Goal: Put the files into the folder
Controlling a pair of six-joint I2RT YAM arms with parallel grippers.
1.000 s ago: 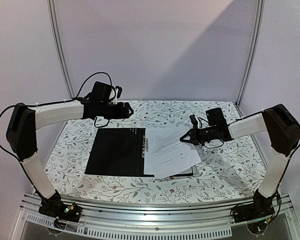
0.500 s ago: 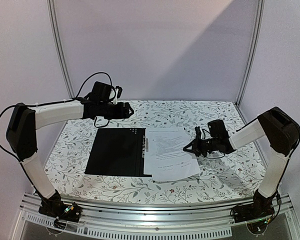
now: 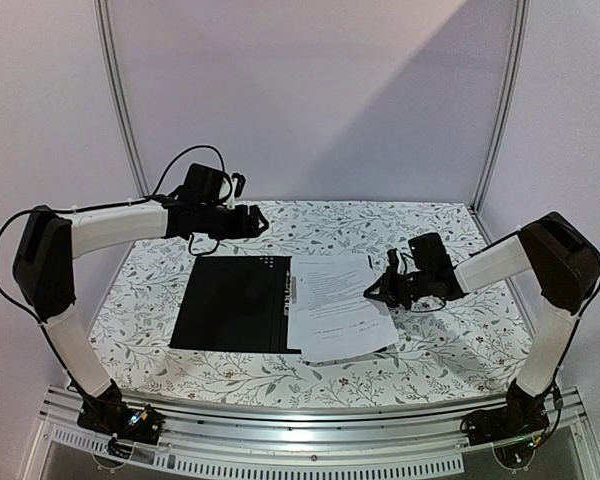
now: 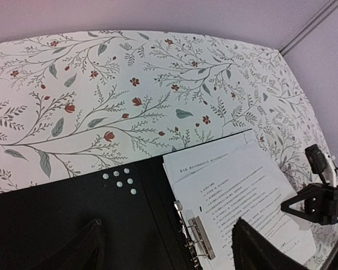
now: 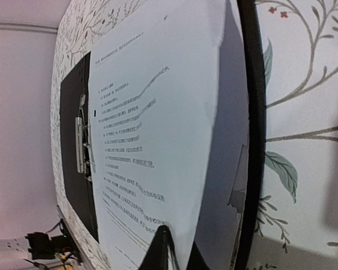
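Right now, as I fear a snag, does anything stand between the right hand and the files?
Nothing visible does. The right hand sits at the right edge of the files, which already lie on the right half of the open folder.

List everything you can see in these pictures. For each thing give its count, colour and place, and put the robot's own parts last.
folder: one, black inside, lying open at the middle of the table.
metal clip: one, silver, along the folder's spine.
paper sheets: at least two, white with fine black text, overlapping on the folder's right half.
tablecloth: one, white with a leaf and flower print, covering the table.
left gripper: one, black, open, above the folder's far edge.
right gripper: one, black, closed on the right edge of the paper sheets.
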